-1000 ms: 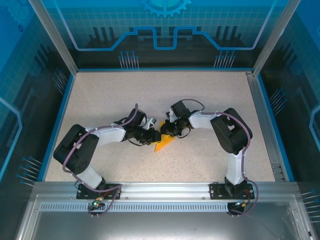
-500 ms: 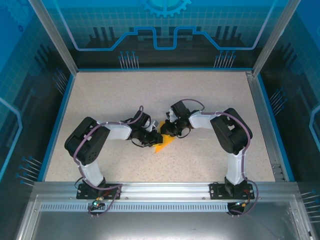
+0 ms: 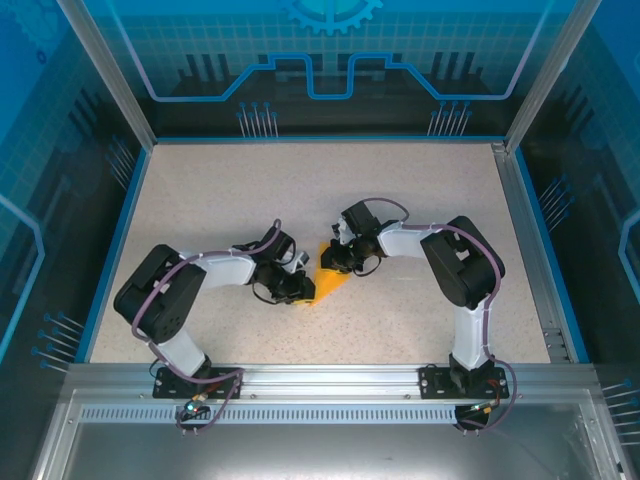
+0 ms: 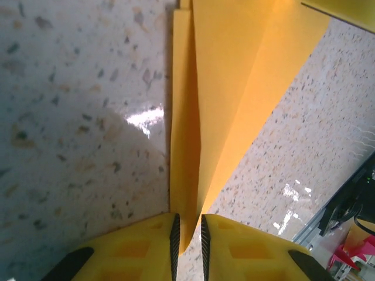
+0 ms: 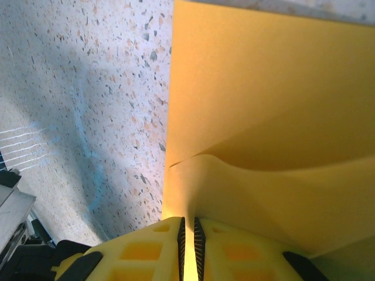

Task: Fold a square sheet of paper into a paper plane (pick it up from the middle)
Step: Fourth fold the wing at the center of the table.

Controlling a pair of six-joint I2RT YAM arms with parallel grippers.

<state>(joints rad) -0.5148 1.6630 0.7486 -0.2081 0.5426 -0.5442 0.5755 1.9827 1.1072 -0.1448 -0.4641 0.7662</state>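
Your left gripper (image 4: 187, 237) and right gripper (image 5: 188, 234) are each slightly open at the square sheet of paper (image 3: 330, 278) (thin, likely floppy, easily torn), so grip folded edges.

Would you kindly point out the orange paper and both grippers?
orange paper (image 3: 329, 280): top external view, bare middle.
left gripper (image 4: 188, 227): left wrist view, between fingertips.
right gripper (image 5: 188, 229): right wrist view, between fingertips.

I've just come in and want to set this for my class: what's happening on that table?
Two robot arms are folding an orange paper near the middle of the speckled table. The left tool is open at one folded edge and the right tool is open at another. The sheet is already creased, not yet a finished plane.
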